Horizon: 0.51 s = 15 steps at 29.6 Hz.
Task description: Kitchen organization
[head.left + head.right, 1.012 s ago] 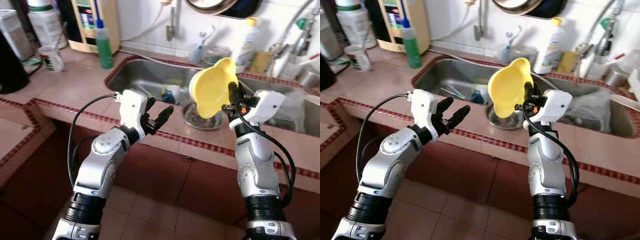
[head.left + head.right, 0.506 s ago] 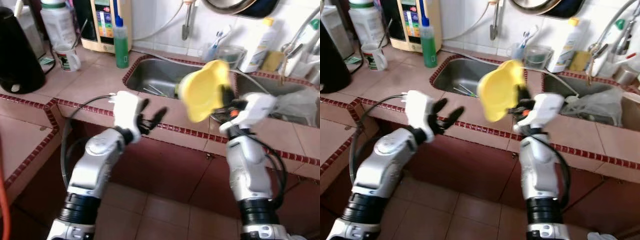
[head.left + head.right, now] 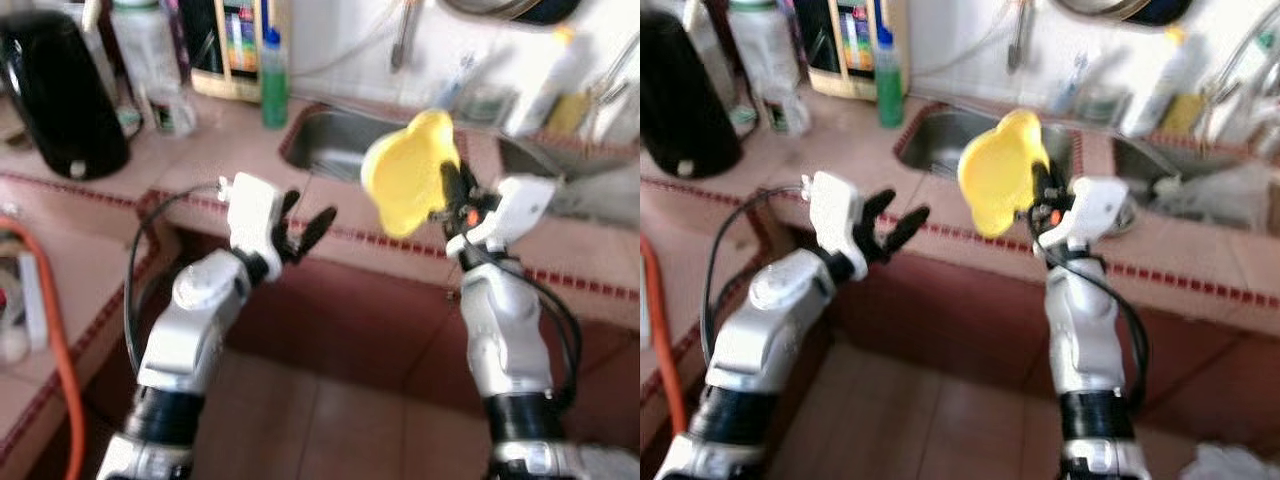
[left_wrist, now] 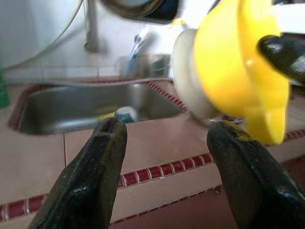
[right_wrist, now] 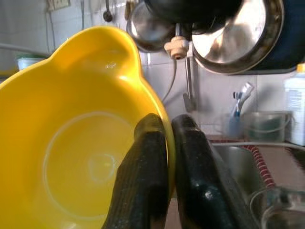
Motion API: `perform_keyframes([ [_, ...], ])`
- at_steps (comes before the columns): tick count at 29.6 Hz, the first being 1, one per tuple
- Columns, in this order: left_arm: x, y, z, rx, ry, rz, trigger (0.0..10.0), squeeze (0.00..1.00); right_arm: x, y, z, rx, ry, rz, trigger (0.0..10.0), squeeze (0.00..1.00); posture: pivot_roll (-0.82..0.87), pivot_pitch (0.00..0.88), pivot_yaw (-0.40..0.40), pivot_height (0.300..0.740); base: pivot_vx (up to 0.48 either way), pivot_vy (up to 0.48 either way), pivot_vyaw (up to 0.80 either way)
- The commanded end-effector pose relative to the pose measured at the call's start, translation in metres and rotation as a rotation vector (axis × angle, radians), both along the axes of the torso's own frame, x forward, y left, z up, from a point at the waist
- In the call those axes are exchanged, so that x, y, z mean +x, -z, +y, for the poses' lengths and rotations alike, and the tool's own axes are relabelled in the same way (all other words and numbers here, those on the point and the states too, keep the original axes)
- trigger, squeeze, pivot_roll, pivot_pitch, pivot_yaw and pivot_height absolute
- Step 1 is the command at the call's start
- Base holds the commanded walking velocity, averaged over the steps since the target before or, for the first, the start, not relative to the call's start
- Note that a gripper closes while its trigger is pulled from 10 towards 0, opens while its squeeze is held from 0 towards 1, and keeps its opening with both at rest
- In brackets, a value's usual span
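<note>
The left gripper [image 3: 305, 222] hung with jaws apart, empty, before the counter [image 3: 200, 160]. The right gripper [image 5: 164, 162] was clamped on the rim of the yellow bowl [image 3: 408, 182], held tilted in the air near the sink [image 3: 340, 135]. Carrying it well probably meant keeping that pinch firm and steady.

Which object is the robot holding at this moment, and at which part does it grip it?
The right gripper holds the yellow bowl by its rim, one finger on each side. The left gripper is open and holds nothing.
</note>
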<state>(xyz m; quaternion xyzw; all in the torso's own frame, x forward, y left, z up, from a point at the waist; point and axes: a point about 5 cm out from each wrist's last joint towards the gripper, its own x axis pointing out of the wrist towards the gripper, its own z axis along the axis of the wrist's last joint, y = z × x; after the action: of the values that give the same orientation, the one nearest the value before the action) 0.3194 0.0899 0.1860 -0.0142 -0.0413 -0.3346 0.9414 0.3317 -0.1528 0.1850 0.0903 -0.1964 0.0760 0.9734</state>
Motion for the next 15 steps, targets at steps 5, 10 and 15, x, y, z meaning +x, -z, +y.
perform_keyframes([
  [5,0.0006,-0.0037,-0.0013,0.013,0.006,-0.017,10.0,0.0,0.0005,-0.0092,-0.0041,-0.009,0.013,-0.038,10.0,0.0,0.04,0.0,-0.029,0.74,0.428,0.0,0.0],
  [10,0.0002,-0.004,-0.0011,0.018,0.006,-0.022,10.0,0.0,0.0007,-0.0088,-0.004,-0.01,0.013,-0.037,10.0,0.0,0.04,0.0,-0.029,0.74,0.442,0.0,0.0],
  [15,0.0007,-0.005,-0.0006,0.021,0.006,-0.027,10.0,0.0,0.001,-0.0092,-0.0037,-0.011,0.013,-0.038,10.0,0.0,0.04,0.0,-0.028,0.74,0.446,0.0,0.0],
])
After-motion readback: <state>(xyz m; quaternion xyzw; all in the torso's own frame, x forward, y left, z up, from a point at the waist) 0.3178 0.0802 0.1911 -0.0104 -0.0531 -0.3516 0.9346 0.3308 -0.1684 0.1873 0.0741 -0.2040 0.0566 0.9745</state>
